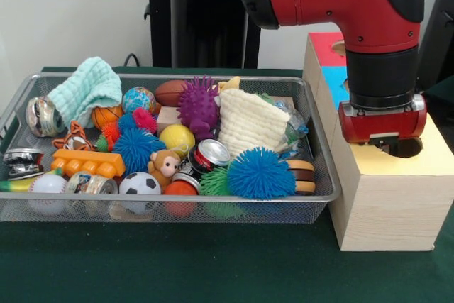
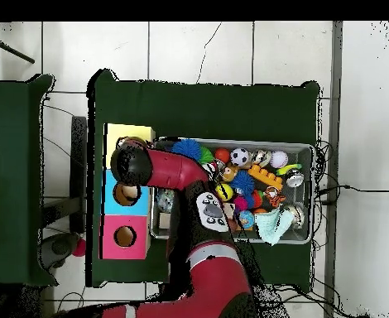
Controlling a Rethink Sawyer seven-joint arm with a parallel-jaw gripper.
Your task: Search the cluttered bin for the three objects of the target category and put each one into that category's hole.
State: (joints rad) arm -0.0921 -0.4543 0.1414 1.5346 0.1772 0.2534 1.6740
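The red arm's gripper (image 1: 386,143) hung directly over the yellow-surround hole (image 1: 411,148) on the wood-grain box (image 1: 386,207); whether its fingers were spread or closed could not be told. At nine o'clock from the box sat the wire mesh bin (image 1: 323,196), crowded with a blue spiky ball (image 1: 260,173), cream knitted cloth (image 1: 248,122), soda can (image 1: 211,154) and soccer ball (image 1: 139,184). No rope toy could be picked out.
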